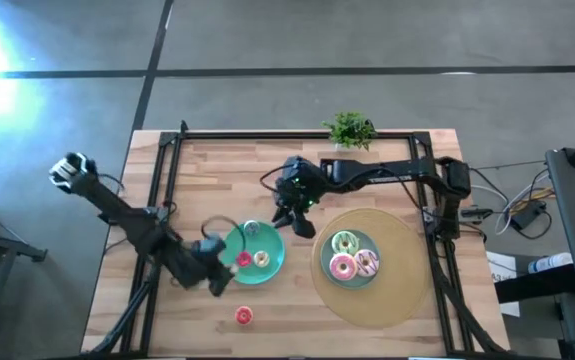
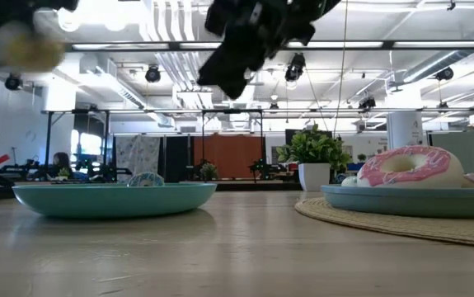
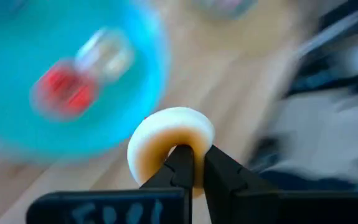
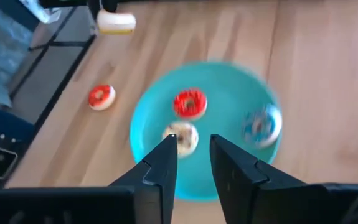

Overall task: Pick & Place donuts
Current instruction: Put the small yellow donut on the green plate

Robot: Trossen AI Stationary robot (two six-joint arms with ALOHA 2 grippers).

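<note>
My left gripper [image 3: 195,157] is shut on a tiny pale yellow donut [image 3: 166,134], raised above the table beside the near-left rim of the small teal plate [image 1: 270,270]. That plate holds a red donut [image 4: 190,103], a pale orange one [image 4: 182,137] and a bluish one [image 4: 263,124]. Another red donut [image 1: 244,316] lies flat on the wood near the near edge. Three larger iced donuts [image 1: 350,257] sit on the second teal plate. My right gripper [image 4: 194,155] hangs open and holding nothing above the small plate's far rim. My left gripper holds the yellow donut by the wall of its ring [image 3: 198,163]. One fingertip [image 3: 180,158] stands in the hole and the other [image 3: 223,168] outside, pinching the wall between them. The donut is lifted clear of the table and also shows as a yellow donut [image 4: 116,22] in the right wrist view.
The second teal plate [image 1: 319,262] rests on a round woven mat [image 1: 407,290] on the table's right half. A small potted plant [image 1: 349,128] stands at the far edge. A dark frame [image 1: 267,135] runs along the table's left, far and right sides.
</note>
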